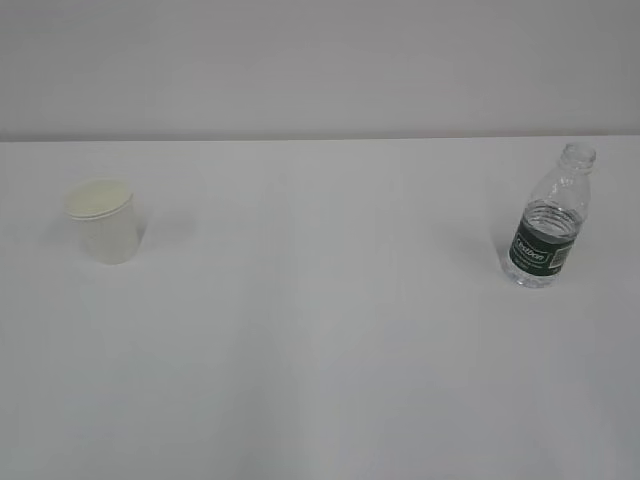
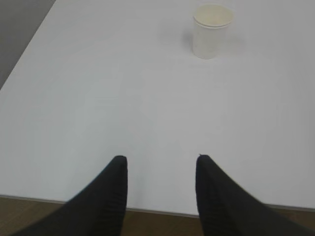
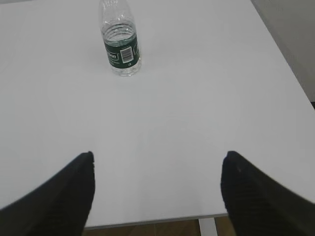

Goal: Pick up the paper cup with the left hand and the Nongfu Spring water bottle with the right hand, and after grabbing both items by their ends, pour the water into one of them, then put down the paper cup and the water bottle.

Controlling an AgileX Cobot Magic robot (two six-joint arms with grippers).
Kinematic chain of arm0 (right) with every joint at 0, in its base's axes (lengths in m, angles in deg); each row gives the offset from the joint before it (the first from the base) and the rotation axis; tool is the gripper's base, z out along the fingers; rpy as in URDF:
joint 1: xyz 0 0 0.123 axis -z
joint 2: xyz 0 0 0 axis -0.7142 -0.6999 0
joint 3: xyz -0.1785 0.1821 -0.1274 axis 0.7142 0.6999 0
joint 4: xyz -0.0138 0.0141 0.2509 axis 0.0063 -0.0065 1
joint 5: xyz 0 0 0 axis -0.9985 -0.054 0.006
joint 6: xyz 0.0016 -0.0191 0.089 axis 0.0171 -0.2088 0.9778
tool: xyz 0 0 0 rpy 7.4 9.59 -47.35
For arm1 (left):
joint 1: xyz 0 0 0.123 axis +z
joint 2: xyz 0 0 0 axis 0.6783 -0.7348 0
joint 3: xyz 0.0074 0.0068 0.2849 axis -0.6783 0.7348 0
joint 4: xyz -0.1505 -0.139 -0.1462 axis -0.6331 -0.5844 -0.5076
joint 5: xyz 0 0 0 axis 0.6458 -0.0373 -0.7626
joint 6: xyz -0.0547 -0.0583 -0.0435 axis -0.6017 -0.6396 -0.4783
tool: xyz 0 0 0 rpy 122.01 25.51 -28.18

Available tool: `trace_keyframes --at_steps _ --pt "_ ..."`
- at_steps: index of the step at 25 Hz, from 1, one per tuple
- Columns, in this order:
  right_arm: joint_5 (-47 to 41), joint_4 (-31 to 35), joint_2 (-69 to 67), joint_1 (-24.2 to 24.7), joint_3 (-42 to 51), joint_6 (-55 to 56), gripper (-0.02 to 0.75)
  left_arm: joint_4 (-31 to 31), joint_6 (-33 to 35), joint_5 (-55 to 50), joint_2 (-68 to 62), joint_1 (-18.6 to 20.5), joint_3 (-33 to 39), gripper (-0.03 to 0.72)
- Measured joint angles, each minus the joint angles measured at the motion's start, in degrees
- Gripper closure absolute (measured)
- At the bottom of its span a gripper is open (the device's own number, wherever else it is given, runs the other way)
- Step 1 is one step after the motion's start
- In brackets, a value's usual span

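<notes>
The paper cup (image 1: 104,220) stands upright on the white table at the left; the left wrist view has it far ahead, the paper cup (image 2: 211,30) right of centre. My left gripper (image 2: 161,160) hovers over the near table edge, open, nothing between its black fingers. The Nongfu Spring water bottle (image 1: 550,222) stands upright and capless at the right, with water in its lower part. From the right wrist the bottle (image 3: 120,42) shows far ahead, left of centre. My right gripper (image 3: 156,156) is wide open and empty near the front edge. Neither gripper appears in the exterior view.
The white table (image 1: 320,330) runs back to a pale wall. Its left edge (image 2: 24,46) borders grey floor, its right edge (image 3: 283,54) shows in the right wrist view. The front edge lies just beneath both grippers, with brown floor below.
</notes>
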Motion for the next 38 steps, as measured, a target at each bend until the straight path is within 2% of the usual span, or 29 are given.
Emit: trace_keyframes --at_steps 17,24,38 --pt "0.0 0.0 0.0 0.0 0.0 0.0 0.149 0.0 0.0 0.0 0.0 0.0 0.0 0.385" --pt "0.0 0.0 0.0 0.0 0.0 0.0 0.15 0.0 0.0 5.8 0.0 0.0 0.0 0.403" --pt "0.0 0.0 0.0 0.0 0.0 0.0 0.15 -1.5 0.0 8.1 0.0 0.0 0.0 0.416"
